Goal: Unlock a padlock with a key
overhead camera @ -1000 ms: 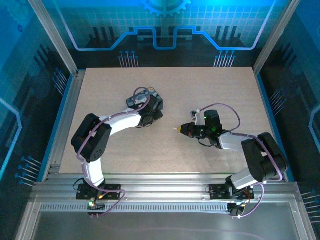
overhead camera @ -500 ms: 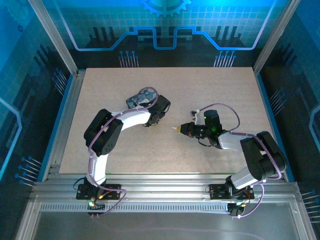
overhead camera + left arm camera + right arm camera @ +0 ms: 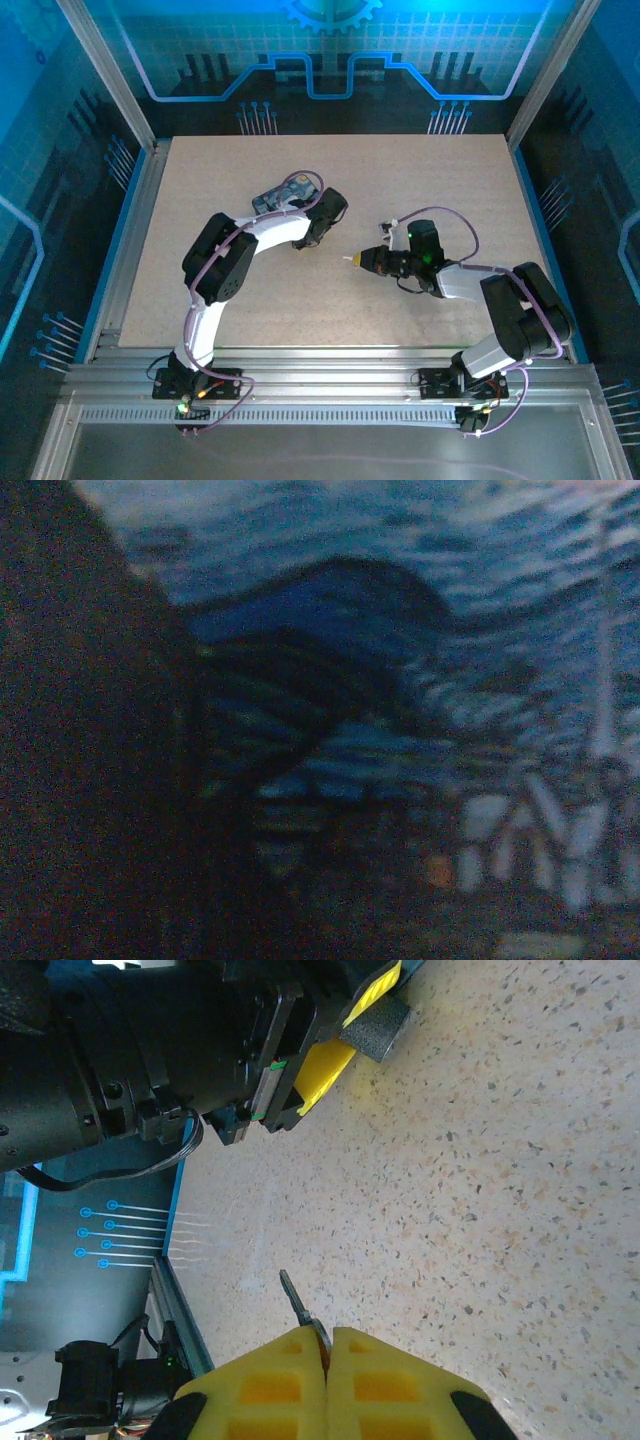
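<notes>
Key point(image 3: 300, 1305) sits pinched between the right fingers point(image 3: 400, 1385), which are pressed fully together, its thin blade poking out past the yellow tips toward 11 o'clock in the right wrist view; seen from above, those fingers are just off the middle of the bench point(image 3: 450, 180), pointing to 9 o'clock; the left fingers point(image 3: 335, 1055) appear in the right wrist view as a yellow finger with a grey pad at 12 o'clock, low over the speckled surface, but how far apart they stand cannot be told, nor whether they touch anything; the padlock cannot be made out; the tin point(image 3: 287, 191) lies at 11 o'clock from the bench's middle, painted lid up, its blue swirls blurred and very close in the left wrist view; what it holds cannot be seen; compared with a second ago, the left arm point(image 3: 225, 265) has swung its wrist from over the tin to the tin's 4 o'clock side, uncovering more lid, and its elbow has moved inward; the right arm point(image 3: 520, 310) has not shifted.
</notes>
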`<state>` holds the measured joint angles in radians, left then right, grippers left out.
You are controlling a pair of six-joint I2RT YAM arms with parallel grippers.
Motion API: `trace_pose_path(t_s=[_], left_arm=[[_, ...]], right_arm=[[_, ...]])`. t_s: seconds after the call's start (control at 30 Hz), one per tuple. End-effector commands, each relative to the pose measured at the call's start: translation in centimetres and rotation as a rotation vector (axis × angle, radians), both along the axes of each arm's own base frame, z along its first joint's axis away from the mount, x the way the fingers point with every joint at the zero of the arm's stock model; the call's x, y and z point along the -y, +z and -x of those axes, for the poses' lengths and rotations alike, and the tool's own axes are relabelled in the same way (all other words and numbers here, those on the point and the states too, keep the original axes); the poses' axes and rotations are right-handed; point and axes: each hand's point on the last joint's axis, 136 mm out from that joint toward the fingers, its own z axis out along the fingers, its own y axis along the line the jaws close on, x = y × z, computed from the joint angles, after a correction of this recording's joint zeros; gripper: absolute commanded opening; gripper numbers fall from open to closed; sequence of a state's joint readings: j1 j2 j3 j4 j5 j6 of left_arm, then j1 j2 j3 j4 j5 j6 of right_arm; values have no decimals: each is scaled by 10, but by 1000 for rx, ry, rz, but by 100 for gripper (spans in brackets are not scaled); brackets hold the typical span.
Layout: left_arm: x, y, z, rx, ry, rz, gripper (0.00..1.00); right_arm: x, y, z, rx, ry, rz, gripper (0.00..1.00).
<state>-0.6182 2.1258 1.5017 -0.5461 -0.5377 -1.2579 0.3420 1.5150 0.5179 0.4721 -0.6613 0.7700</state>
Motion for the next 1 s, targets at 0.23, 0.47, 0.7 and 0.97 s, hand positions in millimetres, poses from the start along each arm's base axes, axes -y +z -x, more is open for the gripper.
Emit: trace_pose_path(t_s=[0.23,0.47,0.7,0.97], left_arm=[[-12,-18,4,-75,-15,-63,40],[-8,-10,-1,-76,-95,-36,23],[15,13,-6,-54,-253,95,11],[49,50,3,-78,-391,396,4]], right_arm=[[-4,10,5,29,49,-1,0],[-3,6,7,18,47,5,0],[-2,7,8,22,48,12,0],[1,16,10,62,50,40,0]])
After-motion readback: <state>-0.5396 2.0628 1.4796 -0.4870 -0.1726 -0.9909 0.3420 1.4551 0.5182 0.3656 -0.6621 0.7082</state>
